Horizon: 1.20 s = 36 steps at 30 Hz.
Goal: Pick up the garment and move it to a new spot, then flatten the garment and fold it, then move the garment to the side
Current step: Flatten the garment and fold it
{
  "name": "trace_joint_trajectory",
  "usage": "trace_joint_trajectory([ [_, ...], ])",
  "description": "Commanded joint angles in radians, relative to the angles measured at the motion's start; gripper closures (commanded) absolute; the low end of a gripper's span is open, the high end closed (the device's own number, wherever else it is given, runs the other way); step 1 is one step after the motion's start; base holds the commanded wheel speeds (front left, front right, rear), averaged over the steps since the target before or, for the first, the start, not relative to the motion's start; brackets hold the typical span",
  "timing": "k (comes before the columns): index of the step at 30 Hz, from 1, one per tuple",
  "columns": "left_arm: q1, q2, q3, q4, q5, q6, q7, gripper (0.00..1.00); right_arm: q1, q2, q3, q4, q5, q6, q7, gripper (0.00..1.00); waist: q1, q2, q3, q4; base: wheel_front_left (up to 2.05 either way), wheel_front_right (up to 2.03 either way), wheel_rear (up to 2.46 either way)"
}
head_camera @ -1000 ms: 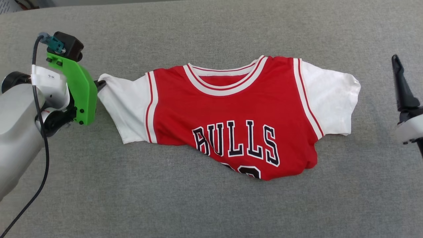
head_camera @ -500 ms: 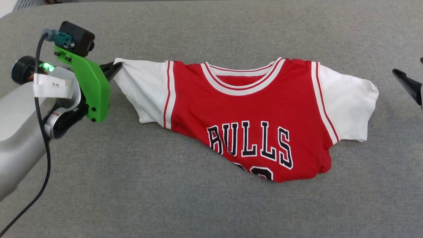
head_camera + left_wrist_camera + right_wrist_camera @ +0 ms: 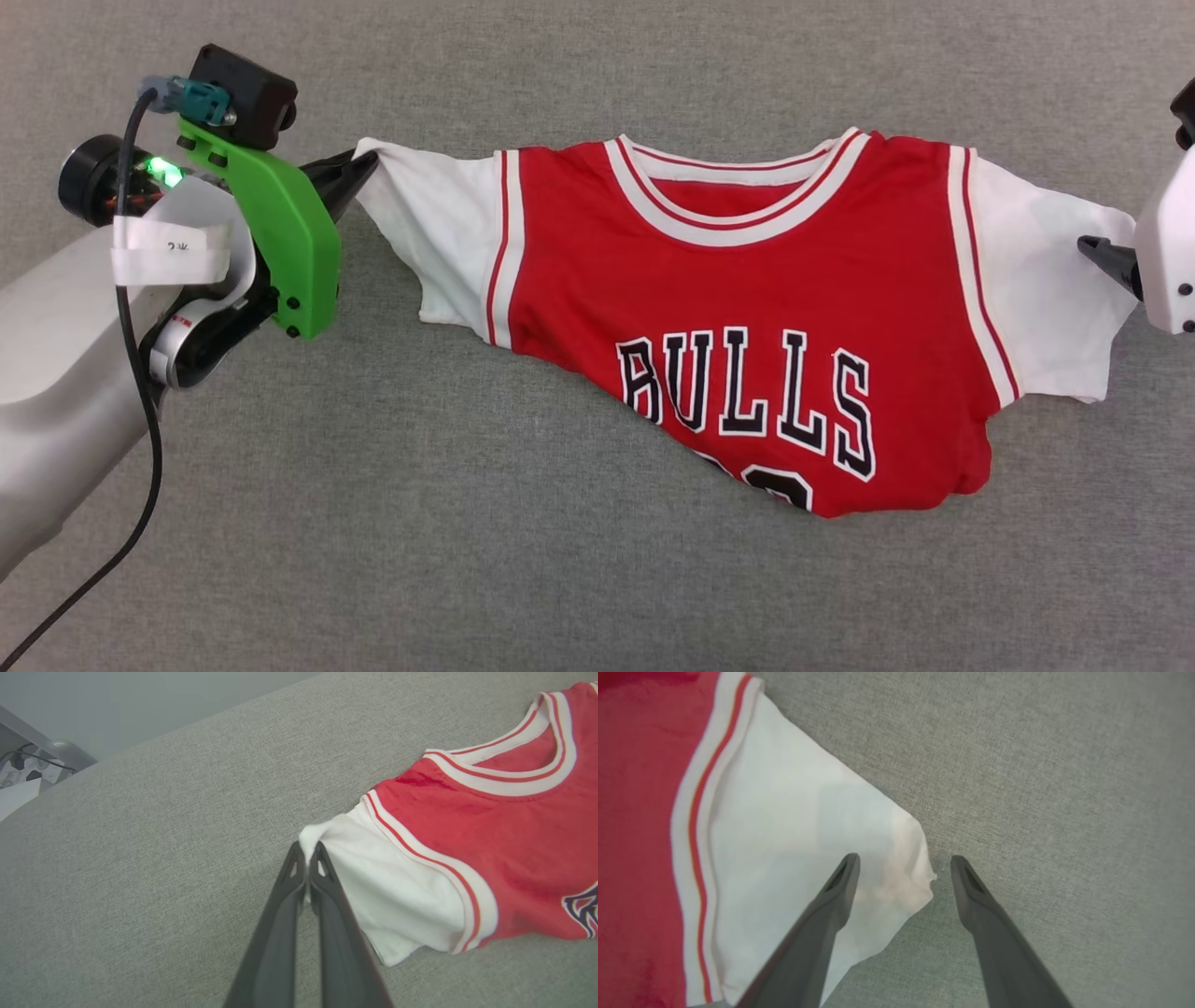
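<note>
The garment (image 3: 747, 317), a red jersey with white sleeves and black "BULLS" lettering, lies chest-up on the grey cloth surface (image 3: 523, 551); its lower part is bunched under, hiding most of the number. My left gripper (image 3: 366, 166) is shut on the tip of the garment's left-hand white sleeve (image 3: 373, 891), and the closed fingers (image 3: 322, 891) pinch that corner, pulling it taut. My right gripper (image 3: 903, 861) is open, hovering over the outer corner of the other white sleeve (image 3: 798, 835); one finger is over the cloth, the other over bare surface. One right fingertip (image 3: 1102, 254) shows at the sleeve's edge.
Grey fabric spreads all round the garment, with wide room in front of it. A black cable (image 3: 140, 448) hangs from my left wrist's green camera mount (image 3: 280, 233). Beyond the surface's far left corner, a wall and some equipment (image 3: 28, 770) show.
The head camera has shifted, so the whole picture sits differently. The left gripper has pulled the sleeve tip out taut. The right gripper has come in from the right edge to the other sleeve.
</note>
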<state>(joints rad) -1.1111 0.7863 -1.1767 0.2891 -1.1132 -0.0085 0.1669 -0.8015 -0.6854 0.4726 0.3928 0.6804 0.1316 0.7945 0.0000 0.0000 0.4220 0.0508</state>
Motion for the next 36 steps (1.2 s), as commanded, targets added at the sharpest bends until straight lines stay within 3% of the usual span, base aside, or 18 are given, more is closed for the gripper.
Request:
trace_joint_trajectory([
  [1, -0.018, -0.007, 0.007, 0.000, 0.007, 0.007, -0.007, 1.00, -0.014, 0.007, 0.013, 0.021, -0.007, -0.001, -0.009, 0.00, 0.0000, 0.0000, 0.031, 0.026, 0.00, 0.00, 0.00],
  [8, -0.029, -0.026, 0.008, 0.016, 0.012, 0.000, -0.020, 1.00, 0.016, 0.007, 0.098, 0.122, 0.022, -0.001, 0.000, 0.00, 0.0000, 0.0000, 0.050, 0.042, 0.00, 0.00, 0.00],
  [10, -0.024, -0.026, 0.007, 0.026, 0.010, -0.003, -0.024, 1.00, 0.019, 0.012, 0.105, 0.126, 0.044, -0.001, -0.022, 1.00, 0.0000, 0.0000, 0.040, 0.038, 0.00, 0.00, 0.00],
  [22, -0.001, -0.003, 0.023, 0.038, 0.024, 0.003, -0.106, 1.00, -0.039, -0.041, 0.058, 0.022, 0.074, -0.001, -0.334, 1.00, 0.0000, 0.0000, -0.106, 0.003, 0.00, 0.00, 0.00],
  [29, -0.019, 0.036, 0.069, -0.072, 0.070, 0.050, -0.217, 1.00, -0.025, -0.063, -0.040, -0.086, 0.040, -0.001, -0.516, 1.00, 0.0000, 0.0000, -0.181, -0.012, 0.00, 0.00, 0.00],
  [36, -0.061, 0.067, 0.126, -0.208, 0.121, 0.135, -0.297, 1.00, -0.004, -0.010, -0.179, -0.191, -0.058, -0.001, -0.623, 1.00, 0.0000, 0.0000, -0.219, -0.028, 0.00, 0.00, 0.00],
])
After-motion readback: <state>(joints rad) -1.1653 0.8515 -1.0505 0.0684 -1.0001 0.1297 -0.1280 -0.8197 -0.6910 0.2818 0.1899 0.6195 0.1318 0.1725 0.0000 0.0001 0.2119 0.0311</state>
